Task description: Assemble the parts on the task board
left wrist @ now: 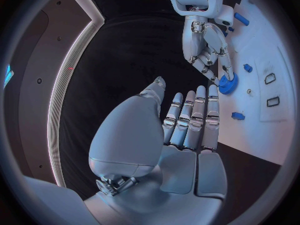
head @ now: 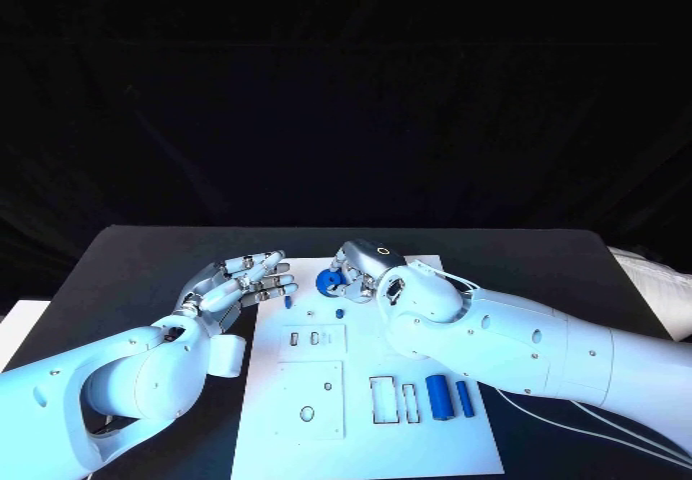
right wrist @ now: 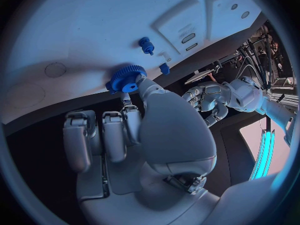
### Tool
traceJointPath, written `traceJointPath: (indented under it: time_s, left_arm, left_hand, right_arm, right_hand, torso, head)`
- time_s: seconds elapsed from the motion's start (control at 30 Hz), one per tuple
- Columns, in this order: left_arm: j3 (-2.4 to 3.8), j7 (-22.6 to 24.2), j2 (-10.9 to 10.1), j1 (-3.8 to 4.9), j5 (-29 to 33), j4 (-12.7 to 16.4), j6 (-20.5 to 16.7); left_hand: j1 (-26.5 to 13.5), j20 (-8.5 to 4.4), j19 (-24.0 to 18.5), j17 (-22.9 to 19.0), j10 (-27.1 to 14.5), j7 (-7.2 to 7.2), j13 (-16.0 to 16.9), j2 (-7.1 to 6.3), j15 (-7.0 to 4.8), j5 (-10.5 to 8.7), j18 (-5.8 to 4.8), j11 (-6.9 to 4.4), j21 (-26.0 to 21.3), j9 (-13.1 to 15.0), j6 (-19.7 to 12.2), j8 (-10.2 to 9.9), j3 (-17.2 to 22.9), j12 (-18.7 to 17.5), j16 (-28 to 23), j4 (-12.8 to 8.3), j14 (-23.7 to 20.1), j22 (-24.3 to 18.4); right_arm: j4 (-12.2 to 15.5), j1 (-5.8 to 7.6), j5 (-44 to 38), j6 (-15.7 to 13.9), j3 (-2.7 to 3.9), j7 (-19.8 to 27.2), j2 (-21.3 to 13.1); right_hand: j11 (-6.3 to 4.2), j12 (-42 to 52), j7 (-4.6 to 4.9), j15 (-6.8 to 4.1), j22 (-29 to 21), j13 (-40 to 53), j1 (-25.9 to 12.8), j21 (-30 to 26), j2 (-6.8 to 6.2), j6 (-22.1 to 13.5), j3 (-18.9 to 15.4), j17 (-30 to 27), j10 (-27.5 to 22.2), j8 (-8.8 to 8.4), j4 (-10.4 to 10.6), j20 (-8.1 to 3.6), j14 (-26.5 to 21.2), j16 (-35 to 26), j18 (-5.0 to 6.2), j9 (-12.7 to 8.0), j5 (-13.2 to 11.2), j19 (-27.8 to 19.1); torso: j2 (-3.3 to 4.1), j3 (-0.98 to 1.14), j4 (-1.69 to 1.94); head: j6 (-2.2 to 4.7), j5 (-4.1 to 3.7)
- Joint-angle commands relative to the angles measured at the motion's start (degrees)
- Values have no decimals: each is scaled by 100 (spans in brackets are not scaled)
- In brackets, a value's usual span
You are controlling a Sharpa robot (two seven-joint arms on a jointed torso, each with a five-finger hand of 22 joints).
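The white task board [head: 289, 440] lies in the middle of the table. At its far edge my right hand [head: 372, 268] pinches a blue gear [head: 332, 283] between thumb and a fingertip, the other fingers curled in. The right wrist view shows the gear [right wrist: 127, 78] held above the board's [right wrist: 94, 25] rim. My left hand [head: 240, 285] hovers open by the board's far left corner, fingers stretched toward the gear [left wrist: 226, 83]. Two small blue parts [right wrist: 147, 45] [right wrist: 164, 68] lie on the board near the gear.
Two blue cylinders [head: 437, 397] [head: 464, 399] lie side by side at the board's near right, beside rectangular slots [head: 385, 398]. Round holes and small slots [head: 306, 339] mark the board's left half. Black table [head: 144, 260] surrounds the board.
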Motion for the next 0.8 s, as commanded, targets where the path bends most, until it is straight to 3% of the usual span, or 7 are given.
traceJointPath:
  time_s: [0.03,0.17,0.27,0.33,0.43,0.67,0.8]
  left_arm:
    - [5,59,13,6,11,14,119]
    - [5,57,11,6,11,16,120]
    - [5,54,7,6,11,18,120]
    - [5,53,5,6,11,19,118]
    - [5,49,4,6,11,20,117]
    - [5,45,9,6,11,29,120]
    - [5,46,1,6,10,26,119]
  left_hand:
    - [25,-1,27,-7,-34,168,-3,34,26,-27,54,-8,-31,-5,-14,-26,-6,-12,-34,-26,-2,-10]
    - [25,-1,27,-7,-34,168,-3,34,26,-27,54,-8,-31,-5,-14,-26,-6,-12,-34,-26,-2,-10]
    - [25,-1,27,-7,-34,168,-3,34,26,-27,54,-8,-31,-5,-14,-26,-6,-12,-34,-26,-2,-10]
    - [25,-1,27,-7,-34,168,-3,34,26,-27,54,-8,-31,-5,-14,-26,-6,-12,-34,-26,-2,-10]
    - [25,-1,27,-7,-34,168,-3,34,26,-27,54,-8,-31,-5,-14,-26,-6,-12,-34,-26,-2,-10]
    - [25,-1,30,-8,-35,170,-3,38,26,-27,54,-6,-36,-5,-14,-26,-2,-12,-36,-37,-1,-11]
    - [25,-1,30,-8,-35,170,-3,38,26,-27,54,-6,-36,-5,-14,-26,-2,-12,-36,-37,-1,-11]
  right_arm:
    - [0,-4,-49,-18,-1,-128,17]
    - [-11,-4,-61,32,-1,-142,18]
    - [-11,-4,-52,88,-1,-123,13]
    - [-12,-4,-32,121,-1,-103,12]
    - [-16,-4,-11,143,-1,-78,15]
    - [-38,-4,155,257,-2,-58,13]
    - [13,-24,254,-127,-1,44,-49]
  right_hand:
    - [38,-48,6,50,954,438,-80,-25,-25,-76,26,666,-17,-58,8,56,409,-35,-36,-12,-32,218]
    - [61,-103,26,72,929,406,-171,-38,-117,-150,3,644,-46,-91,31,82,404,-51,-30,-9,-63,200]
    - [80,-160,40,91,914,371,-341,-45,-301,-265,-140,630,-74,-106,95,102,401,-62,-27,-11,63,189]
    - [93,-207,49,103,901,342,-516,-53,-433,-351,-332,609,-96,-107,221,116,396,-77,-23,-11,75,179]
    - [110,-227,66,118,893,334,-603,-59,-499,-435,-671,605,-104,-99,445,133,396,-84,-21,-1,118,174]
    - [112,-192,64,123,920,366,-688,-50,-383,-414,-1028,637,-83,-79,620,142,405,-70,-27,19,246,195]
    - [97,-147,46,111,951,400,-708,-38,-246,-355,-1034,668,-58,-67,606,135,413,-53,-34,30,440,217]
  torso:
    - [-2,-1,2]
    - [1,-4,2]
    - [2,-2,0]
    - [4,0,-4]
    - [1,-2,-5]
    - [1,-3,-1]
    - [1,2,-2]
  head:
    - [-6,-10]
    - [-9,-12]
    - [-14,-13]
    - [-10,-11]
    - [-5,-16]
    - [0,-13]
    - [11,-18]
